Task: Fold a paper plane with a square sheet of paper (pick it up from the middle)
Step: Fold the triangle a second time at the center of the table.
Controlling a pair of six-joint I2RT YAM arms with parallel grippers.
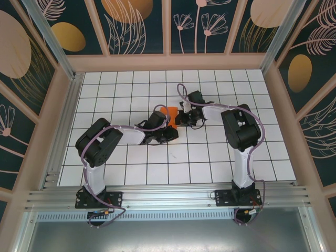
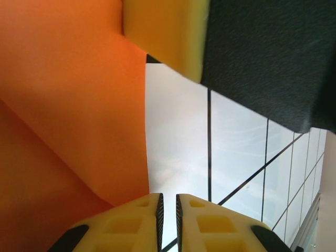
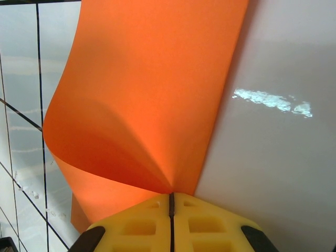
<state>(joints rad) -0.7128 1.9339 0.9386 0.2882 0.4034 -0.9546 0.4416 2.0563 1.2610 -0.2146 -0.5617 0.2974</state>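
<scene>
Right wrist view: right tool (image 3: 171, 202) clamped on the orange paper sheet (image 3: 152, 100), curled, early fold only. Left tool (image 2: 168, 207) nearly together beside it, nothing visibly between. Sheet at worktop (image 1: 210, 157) centre; plane unformed.

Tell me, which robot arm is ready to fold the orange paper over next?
Probably the right. Its gripper is shut on the orange paper, which curls up from the pinch. The left gripper sits beside the paper, nearly closed, with only white table showing through its gap.

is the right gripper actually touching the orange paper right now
Touching. In the right wrist view the right gripper is shut on the orange paper, which runs straight into the seam between its yellow fingers and curls up from there.
</scene>
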